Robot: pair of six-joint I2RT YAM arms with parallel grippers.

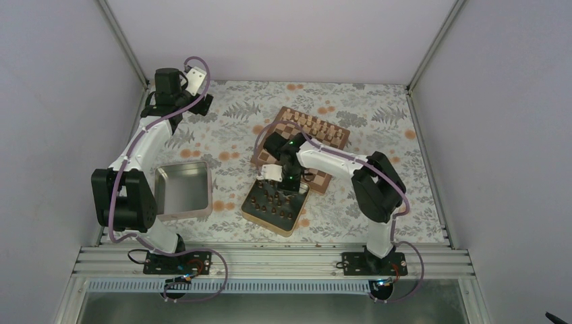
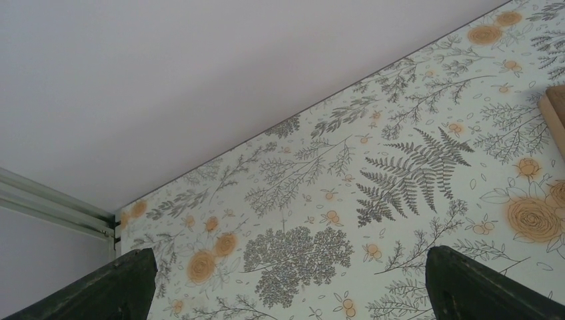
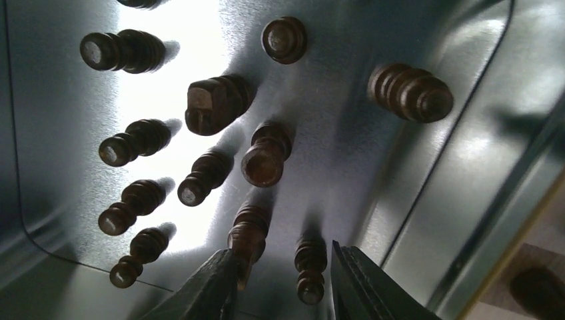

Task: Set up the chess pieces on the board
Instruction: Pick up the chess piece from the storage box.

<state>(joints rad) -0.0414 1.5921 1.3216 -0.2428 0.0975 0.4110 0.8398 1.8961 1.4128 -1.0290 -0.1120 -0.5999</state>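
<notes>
Several dark chess pieces (image 3: pixel 213 103) stand in a metal tin (image 3: pixel 466 187) just in front of the board (image 1: pixel 297 125). My right gripper (image 3: pixel 283 280) hangs low over that tin (image 1: pixel 270 226), open. A small dark pawn (image 3: pixel 310 270) stands between its fingers, with a gap on each side. The left fingertip (image 3: pixel 206 290) overlaps a taller dark piece (image 3: pixel 248 233). My left gripper (image 2: pixel 286 287) is wide open and empty above the patterned cloth at the far left (image 1: pixel 195 106). A corner of the board (image 2: pixel 556 117) shows at the right edge of the left wrist view.
Pale chessmen (image 1: pixel 324 128) line the board's far rows. A second square tin (image 1: pixel 182 189) lies to the left, beside the left arm's elbow. The right arm reaches across the board's near side. Walls close the table at the back and sides.
</notes>
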